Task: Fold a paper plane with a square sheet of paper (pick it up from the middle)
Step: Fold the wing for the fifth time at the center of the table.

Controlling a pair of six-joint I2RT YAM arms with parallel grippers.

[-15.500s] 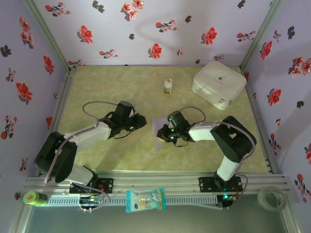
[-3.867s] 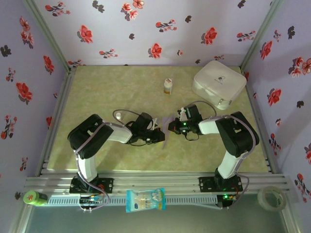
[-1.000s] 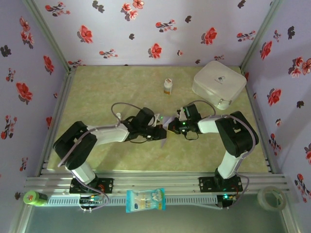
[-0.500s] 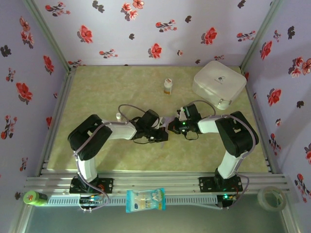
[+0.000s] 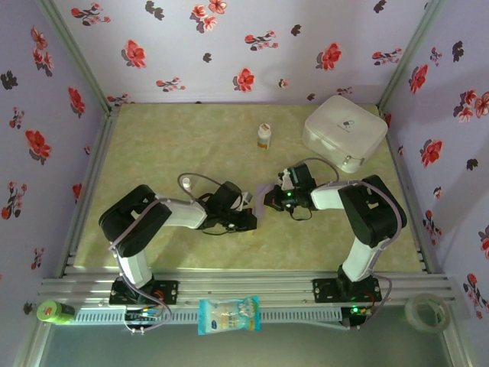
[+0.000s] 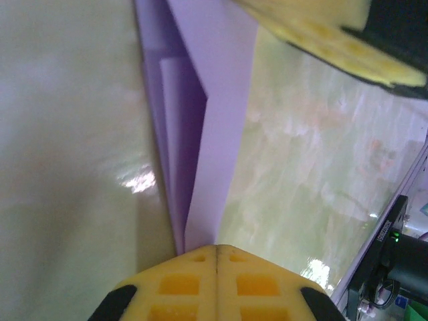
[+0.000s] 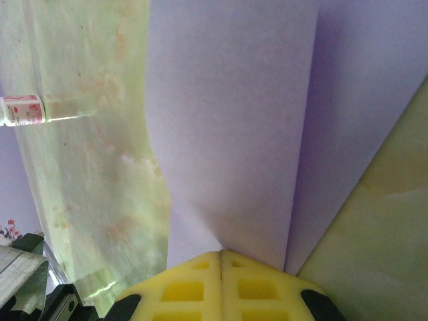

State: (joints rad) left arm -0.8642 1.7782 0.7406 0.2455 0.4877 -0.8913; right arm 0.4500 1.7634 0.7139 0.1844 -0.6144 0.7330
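The lavender sheet of paper [image 5: 263,208], folded into a narrow strip with layered flaps, lies mid-table between my two grippers. My left gripper [image 5: 251,222] is at its near end. In the left wrist view the paper [image 6: 214,100] tapers into my left gripper's [image 6: 216,249] closed yellow tips. One of the right gripper's fingers [image 6: 314,37] shows at the far end. My right gripper [image 5: 270,200] grips the other end. In the right wrist view the paper [image 7: 227,120] fans out from my right gripper's [image 7: 221,253] shut tips, with a crease starting at the pinch.
A small white bottle [image 5: 263,136] stands behind the paper, and another, seen in the right wrist view, behind my left arm. A white rounded case [image 5: 344,131] sits at the back right. A blue-white snack packet [image 5: 228,315] and a tape roll [image 5: 425,310] lie on the front rail.
My left gripper has moved to the right and down to the paper. The right gripper has moved a little to the right and back, still shut on its end.
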